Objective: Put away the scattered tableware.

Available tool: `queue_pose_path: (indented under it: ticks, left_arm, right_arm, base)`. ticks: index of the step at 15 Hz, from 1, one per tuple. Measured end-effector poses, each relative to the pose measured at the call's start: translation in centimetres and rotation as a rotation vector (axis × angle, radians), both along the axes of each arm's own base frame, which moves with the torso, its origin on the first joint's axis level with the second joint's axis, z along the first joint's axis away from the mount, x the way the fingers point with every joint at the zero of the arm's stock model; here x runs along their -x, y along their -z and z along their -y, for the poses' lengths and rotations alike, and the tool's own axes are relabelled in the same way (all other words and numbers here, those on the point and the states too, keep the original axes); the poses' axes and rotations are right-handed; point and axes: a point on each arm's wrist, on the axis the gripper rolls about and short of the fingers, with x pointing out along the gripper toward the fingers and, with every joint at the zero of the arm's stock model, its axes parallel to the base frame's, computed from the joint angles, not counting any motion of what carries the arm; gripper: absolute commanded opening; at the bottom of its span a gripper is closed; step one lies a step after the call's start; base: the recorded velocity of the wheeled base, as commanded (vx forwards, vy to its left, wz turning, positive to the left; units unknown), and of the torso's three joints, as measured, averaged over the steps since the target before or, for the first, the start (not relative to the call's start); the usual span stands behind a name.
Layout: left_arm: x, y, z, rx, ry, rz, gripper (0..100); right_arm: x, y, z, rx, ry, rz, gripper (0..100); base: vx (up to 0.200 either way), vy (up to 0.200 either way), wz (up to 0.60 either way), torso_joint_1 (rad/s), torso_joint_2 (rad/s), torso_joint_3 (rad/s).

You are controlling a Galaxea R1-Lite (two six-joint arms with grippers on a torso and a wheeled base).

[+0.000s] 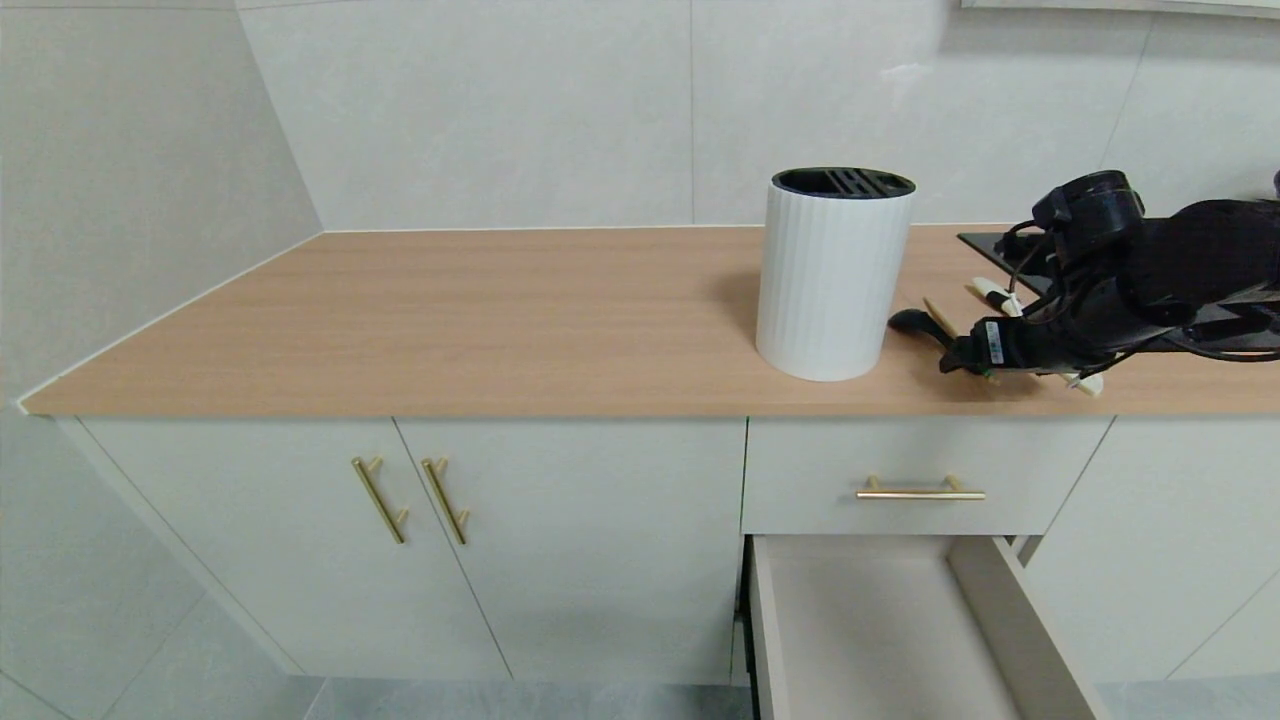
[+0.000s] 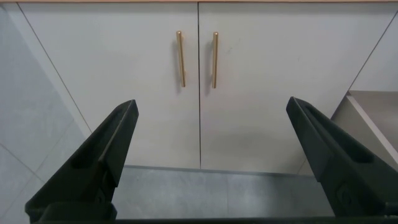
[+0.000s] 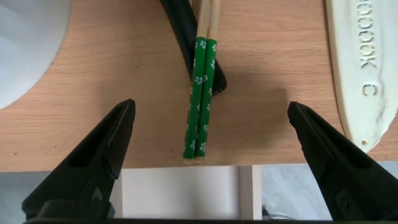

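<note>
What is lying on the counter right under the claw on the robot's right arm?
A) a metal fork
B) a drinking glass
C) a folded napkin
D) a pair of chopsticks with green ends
D: the right wrist view shows the chopsticks, green with small flowers at their ends, lying on the wooden counter between the open fingers of the right gripper.

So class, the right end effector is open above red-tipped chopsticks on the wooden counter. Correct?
No: the chopsticks have green tips, not red, as the right wrist view shows. The right end effector is open above them on the wooden counter.
</note>
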Motion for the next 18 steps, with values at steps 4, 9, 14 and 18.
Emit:
queue_pose_path:
  ticks: [4, 9, 14, 18]
  left_arm:
    - [0.00, 0.00, 0.00, 0.000, 0.001, 0.000, 100]
    - [0.00, 0.00, 0.00, 0.000, 0.000, 0.000, 100]
    - [0.00, 0.00, 0.00, 0.000, 0.000, 0.000, 100]
    - [0.00, 0.00, 0.00, 0.000, 0.000, 0.000, 100]
  right_arm:
    - [-0.18, 0.27, -0.06, 0.001, -0.001, -0.006, 100]
    - [-0.15, 0.35, -0.21, 0.000, -0.003, -0.009, 0]
    - [-0.10, 0.48, -0.53, 0.003, -0.009, -0.015, 0]
    - [0.09, 0.30, -0.54, 0.004, -0.009, -0.015, 0]
  base:
    - [0.000, 0.000, 0.00, 0.000, 0.00, 0.000]
    - [0.000, 0.000, 0.00, 0.000, 0.00, 0.000]
    - [0.000, 0.000, 0.00, 0.000, 0.00, 0.000]
    - [0.000, 0.000, 0.00, 0.000, 0.00, 0.000]
